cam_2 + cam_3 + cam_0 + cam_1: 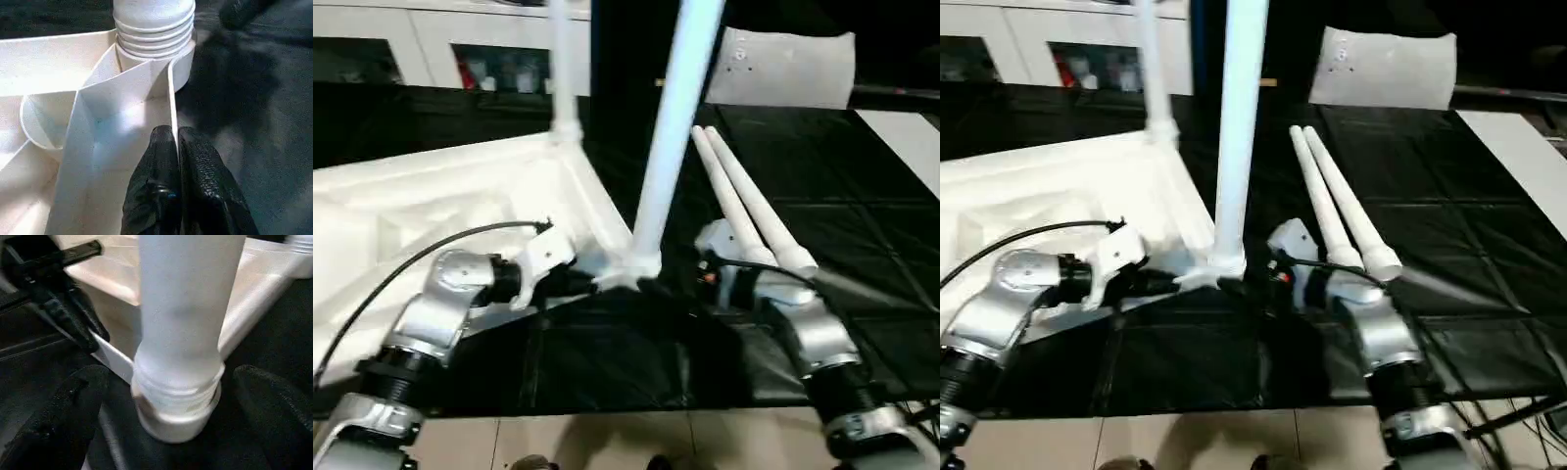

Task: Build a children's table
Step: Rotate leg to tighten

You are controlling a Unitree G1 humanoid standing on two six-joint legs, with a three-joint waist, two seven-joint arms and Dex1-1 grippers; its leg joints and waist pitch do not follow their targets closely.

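upside-down white plastic table top (pixel 431 196) lying ribs-up on the black mat (pixel 862 255), left pincer (pixel 177 147) clamped on its edge wall, white tubular leg (pixel 671 127) upright in the corner socket, right pincer (pixel 166 396) spread apart around its base, two loose white legs (pixel 749 201) beside

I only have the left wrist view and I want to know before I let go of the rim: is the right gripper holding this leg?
Observer: No. The right gripper has its jaws open, one on each side of the base of the leg, clear of it.
Operator: How many legs are standing?
Observer: Two. That one, and a far leg upright at the far corner of the top.
Operator: Where are the others?
Observer: Two loose legs lie side by side on the black mat, next to the right arm.
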